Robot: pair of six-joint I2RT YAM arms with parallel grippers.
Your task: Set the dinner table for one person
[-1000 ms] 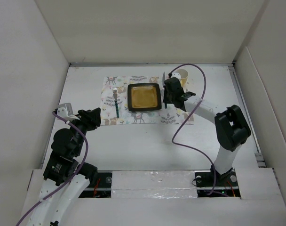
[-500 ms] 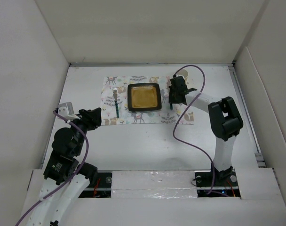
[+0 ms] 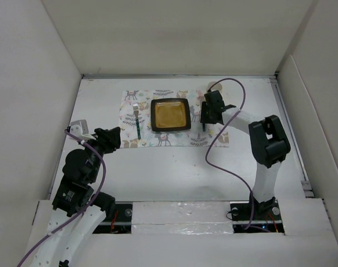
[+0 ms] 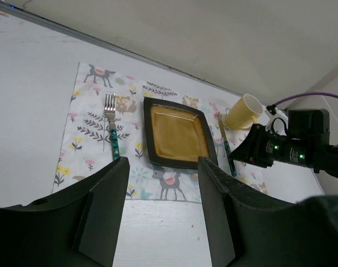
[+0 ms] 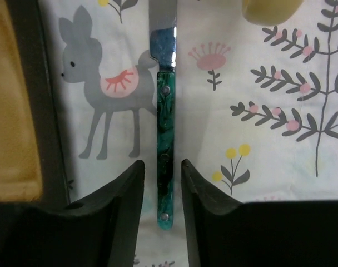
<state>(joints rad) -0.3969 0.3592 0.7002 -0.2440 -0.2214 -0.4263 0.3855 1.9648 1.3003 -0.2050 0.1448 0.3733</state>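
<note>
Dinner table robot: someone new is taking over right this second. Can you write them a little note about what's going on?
Left gripper: open, empty, hanging over the table's near left side.
Right gripper: open, jaws either side of the knife handle, not squeezing it.
Things: placemat on the table; plate in its middle, fork to the left, knife to the right, cup by the far right corner.
Done: all five look placed.
Left: lift the right gripper straight up and away.

White dinner table point(image 3: 158, 167), green marbled knife point(image 5: 165, 161), deer-patterned placemat point(image 5: 280, 111), mustard black-rimmed plate point(image 4: 178, 135)
</note>
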